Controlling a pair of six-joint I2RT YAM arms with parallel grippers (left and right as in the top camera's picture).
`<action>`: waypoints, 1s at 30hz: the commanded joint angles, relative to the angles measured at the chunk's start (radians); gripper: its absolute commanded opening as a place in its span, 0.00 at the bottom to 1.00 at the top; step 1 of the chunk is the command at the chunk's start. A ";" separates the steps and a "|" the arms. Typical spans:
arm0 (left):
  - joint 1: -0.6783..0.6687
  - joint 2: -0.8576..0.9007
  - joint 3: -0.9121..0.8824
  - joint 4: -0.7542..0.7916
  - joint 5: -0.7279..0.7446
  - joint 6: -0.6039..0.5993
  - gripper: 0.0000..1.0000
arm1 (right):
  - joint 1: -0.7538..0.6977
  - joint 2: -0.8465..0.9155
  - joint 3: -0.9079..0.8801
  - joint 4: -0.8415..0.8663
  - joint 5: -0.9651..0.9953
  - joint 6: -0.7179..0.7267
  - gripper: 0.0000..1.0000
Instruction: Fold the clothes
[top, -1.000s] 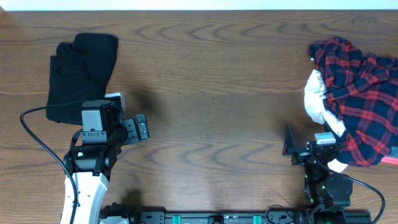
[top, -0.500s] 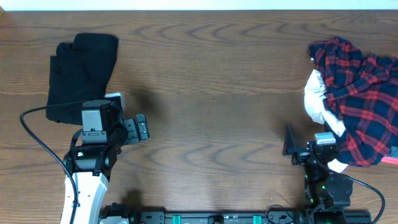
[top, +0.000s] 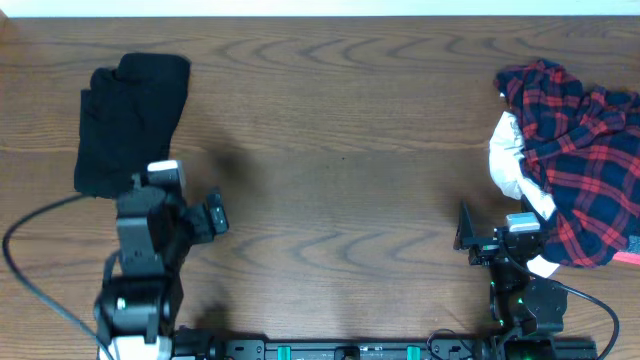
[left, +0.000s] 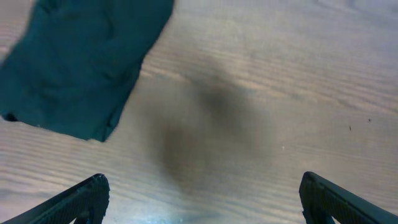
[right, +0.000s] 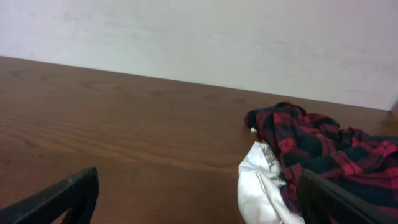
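Note:
The clothes lie in two places. A folded black garment (top: 130, 120) rests flat at the table's far left, and shows at the upper left of the left wrist view as the black garment (left: 81, 62). My left gripper (top: 190, 195) hangs open just in front of it and to its right, over bare wood, holding nothing (left: 202, 199). At the right edge a crumpled red-and-navy plaid piece (top: 575, 170) lies heaped over a white piece (top: 508, 160). My right gripper (top: 493, 228) stands open at the near left corner of that heap, empty (right: 199, 202); the plaid piece (right: 317, 143) and white piece (right: 261, 180) lie ahead of it on the right.
The brown wooden table (top: 340, 150) stretches between the two piles. A pale wall (right: 199, 37) runs along its far edge. A small pink thing (top: 630, 252) peeks out under the plaid heap at the right edge. Cables trail from both arm bases along the front.
My left arm has risen slightly and turned a little, away from the black garment. The right arm and all the clothes have stayed put.

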 joint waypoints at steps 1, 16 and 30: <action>0.004 -0.098 -0.085 0.044 -0.030 0.041 0.98 | -0.006 -0.007 -0.003 -0.002 -0.001 -0.013 0.99; 0.004 -0.512 -0.523 0.574 -0.029 0.040 0.98 | -0.006 -0.007 -0.003 -0.002 -0.001 -0.013 0.99; -0.011 -0.692 -0.644 0.695 -0.026 0.080 0.98 | -0.006 -0.007 -0.003 -0.002 0.000 -0.013 0.99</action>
